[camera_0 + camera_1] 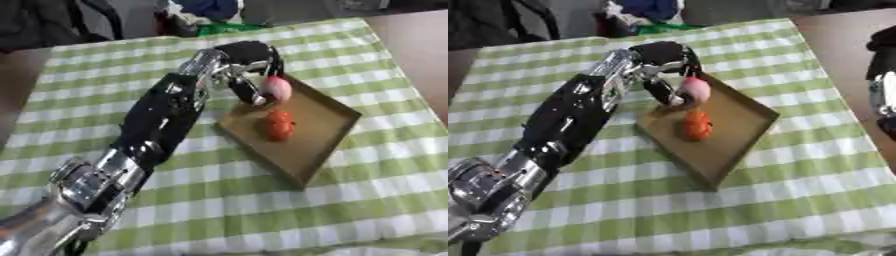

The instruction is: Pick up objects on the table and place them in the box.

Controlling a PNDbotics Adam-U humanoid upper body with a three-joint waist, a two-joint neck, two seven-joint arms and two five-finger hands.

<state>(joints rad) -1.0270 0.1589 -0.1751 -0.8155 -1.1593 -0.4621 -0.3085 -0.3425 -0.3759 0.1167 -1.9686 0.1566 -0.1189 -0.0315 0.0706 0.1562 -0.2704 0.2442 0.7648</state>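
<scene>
- One pink, rounded object [278,89] is what I am carrying: it sits pinched in the curled fingers of my left hand [249,80], just above the far-left wall of the box [328,135].
- It looks small, smooth and light, perhaps a toy fruit; I judge it rigid enough to hold, but the round skin could slip, so I would keep fingers and thumb on opposite sides across its widest part.
- An orange object [279,125], roughly round, already lies on the box floor just below the pink one. It seems equally light, best taken across its middle.
- The box is a shallow brown tray with low walls, set askew on the desk [367,200], which wears a green-and-white checked cloth. It may slide if I bump a wall.
- My right hand is hard to make out: only a dark shape at the right edge of the right eye view, and I cannot tell how its fingers stand.
- I can read no brand, label or writing anywhere.
</scene>
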